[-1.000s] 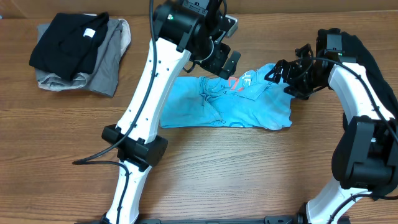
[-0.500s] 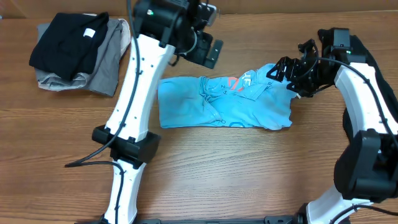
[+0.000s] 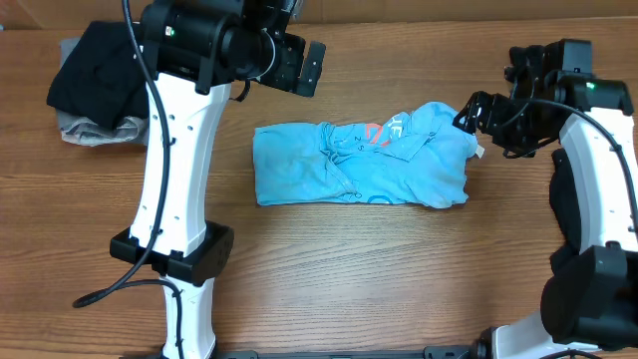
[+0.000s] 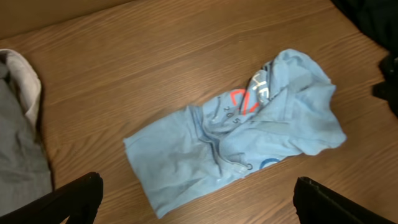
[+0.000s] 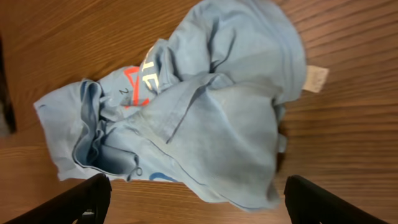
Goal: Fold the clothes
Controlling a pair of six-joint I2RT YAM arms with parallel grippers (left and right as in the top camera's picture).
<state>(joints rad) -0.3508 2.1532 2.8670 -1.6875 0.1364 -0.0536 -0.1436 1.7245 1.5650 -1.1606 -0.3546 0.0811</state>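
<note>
Wood-grain table (image 3: 399, 269) carries a heap at its far left corner, a black garment (image 3: 95, 75) on a grey garment (image 3: 85, 128), partly hidden overhead by the white left arm (image 3: 174, 170). Mid-table lies the light blue T-shirt (image 3: 359, 165), folded into a rough, rumpled band, its right end bunched, red and white print (image 3: 384, 131) along its far edge. Left gripper (image 3: 304, 68) hangs beyond its far left corner, fingers spread wide, empty; right gripper (image 3: 477, 112) hovers by its far right corner, likewise wide, holding nothing.
</note>
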